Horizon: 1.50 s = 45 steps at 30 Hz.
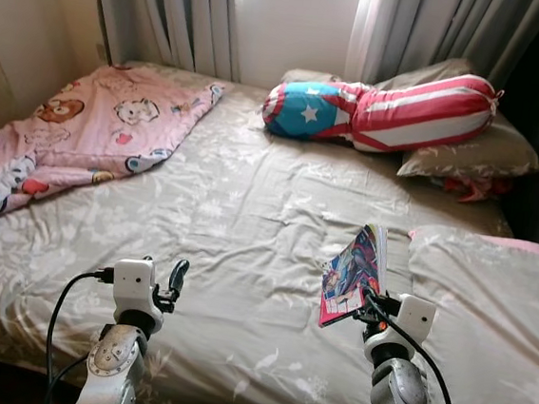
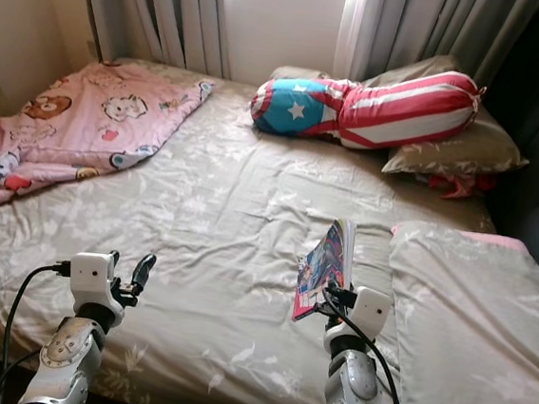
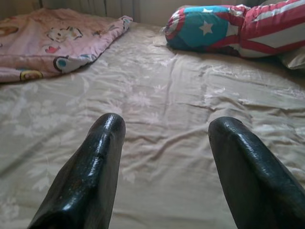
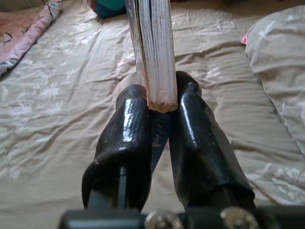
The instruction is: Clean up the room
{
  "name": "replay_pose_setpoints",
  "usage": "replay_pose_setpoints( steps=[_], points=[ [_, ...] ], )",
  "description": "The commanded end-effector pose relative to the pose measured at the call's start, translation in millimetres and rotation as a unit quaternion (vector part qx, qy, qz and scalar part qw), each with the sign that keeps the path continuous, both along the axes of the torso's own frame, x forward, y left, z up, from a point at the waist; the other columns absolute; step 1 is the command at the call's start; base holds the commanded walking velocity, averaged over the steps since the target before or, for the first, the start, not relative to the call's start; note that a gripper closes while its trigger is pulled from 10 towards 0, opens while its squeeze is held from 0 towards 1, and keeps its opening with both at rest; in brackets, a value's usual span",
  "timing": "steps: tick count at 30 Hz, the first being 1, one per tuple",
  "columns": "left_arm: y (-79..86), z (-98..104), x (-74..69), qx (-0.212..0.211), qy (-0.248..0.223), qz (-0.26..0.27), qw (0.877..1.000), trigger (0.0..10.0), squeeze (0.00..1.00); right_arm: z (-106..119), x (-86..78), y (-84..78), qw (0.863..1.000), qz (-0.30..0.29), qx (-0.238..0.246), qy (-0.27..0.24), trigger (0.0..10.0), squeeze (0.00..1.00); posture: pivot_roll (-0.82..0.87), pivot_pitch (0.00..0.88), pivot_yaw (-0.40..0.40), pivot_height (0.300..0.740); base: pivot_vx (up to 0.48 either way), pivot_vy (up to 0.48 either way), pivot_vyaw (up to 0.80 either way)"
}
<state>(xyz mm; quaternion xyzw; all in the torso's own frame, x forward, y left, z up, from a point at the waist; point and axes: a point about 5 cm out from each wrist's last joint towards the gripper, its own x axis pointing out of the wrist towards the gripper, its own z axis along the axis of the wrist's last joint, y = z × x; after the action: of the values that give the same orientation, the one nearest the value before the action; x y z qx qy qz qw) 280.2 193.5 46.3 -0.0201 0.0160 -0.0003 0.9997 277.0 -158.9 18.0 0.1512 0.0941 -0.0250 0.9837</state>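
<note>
There are no words or numbers here that can be read. The book [image 1: 353,272] has a bright cover with many colours, but any writing on it is too small and blurry to make out. The long pillow [image 1: 384,106] has white stars and red and white stripes, which are only shapes and not letters. The pink blanket [image 1: 86,127] has little cartoon animals on it, and no words can be made out there.
</note>
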Motion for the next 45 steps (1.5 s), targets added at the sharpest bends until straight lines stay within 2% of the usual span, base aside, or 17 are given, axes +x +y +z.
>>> replay_pose_setpoints(
  steps=[1,26,45],
  points=[
    [-1.4,-0.8,-0.9,-0.001,0.005,-0.002,1.0,10.0,0.0,9.8,5.9,-0.8,1.0,-0.001,-0.003,-0.026,10.0,0.0,0.0,0.0,-0.061,0.662,0.0,0.0,0.0],
    [-0.8,1.7,-1.3,-0.01,0.007,-0.004,1.0,10.0,0.0,8.0,7.7,1.2,1.0,0.004,0.002,-0.018,10.0,0.0,0.0,0.0,-0.063,0.662,0.0,0.0,0.0],
    [0.5,0.7,-2.4,-0.009,0.009,-0.004,1.0,10.0,0.0,3.5,6.7,1.6,1.0,0.008,-0.001,-0.006,10.0,0.0,0.0,0.0,-0.059,0.662,0.307,0.0,0.0]
  ],
)
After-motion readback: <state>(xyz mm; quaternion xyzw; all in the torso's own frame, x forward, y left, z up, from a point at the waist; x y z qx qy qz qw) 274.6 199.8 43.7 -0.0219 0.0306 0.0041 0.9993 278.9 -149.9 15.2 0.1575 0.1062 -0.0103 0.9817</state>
